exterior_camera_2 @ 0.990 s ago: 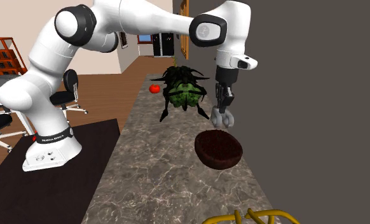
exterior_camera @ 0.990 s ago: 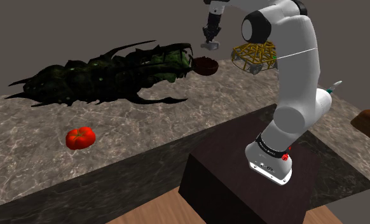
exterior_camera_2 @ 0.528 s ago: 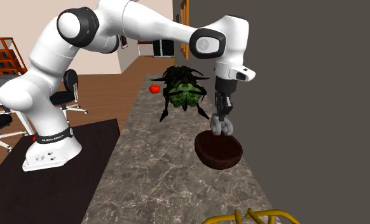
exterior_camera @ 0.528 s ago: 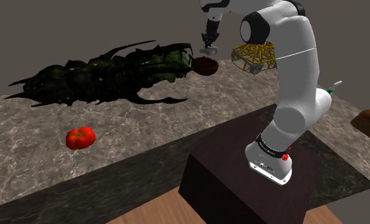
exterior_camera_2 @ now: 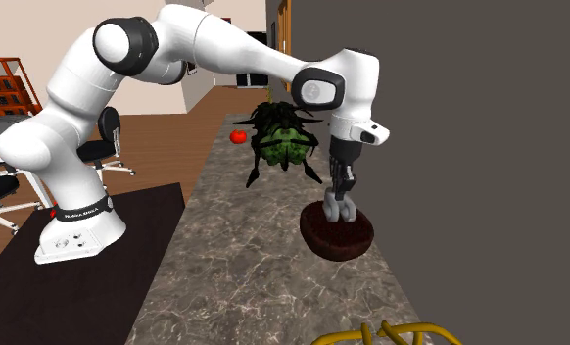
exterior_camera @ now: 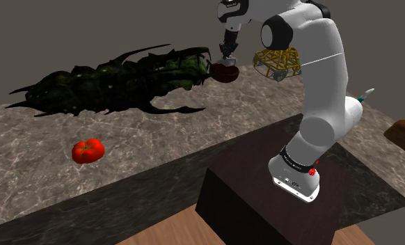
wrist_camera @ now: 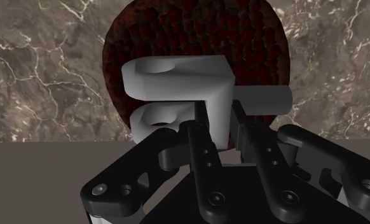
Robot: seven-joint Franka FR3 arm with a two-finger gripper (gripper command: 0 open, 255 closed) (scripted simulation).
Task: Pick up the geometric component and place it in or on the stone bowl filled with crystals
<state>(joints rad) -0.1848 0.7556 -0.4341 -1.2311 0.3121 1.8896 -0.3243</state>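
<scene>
Marble worktop, bowl by the wall.
Placing step: gripper, clamped on the part, hangs over the bowl; next, let go.

Large spiny insect figure, dark green and black, is lying lengthwise on the brown marbled countertop, close to the dark wall. Red tomato is sitting on the same top, well apart from the insect, off its tail end. Yellow wire basket is standing past the insect's opposite end. Black office chair is standing on the wood floor, off to the insect's side.
</scene>
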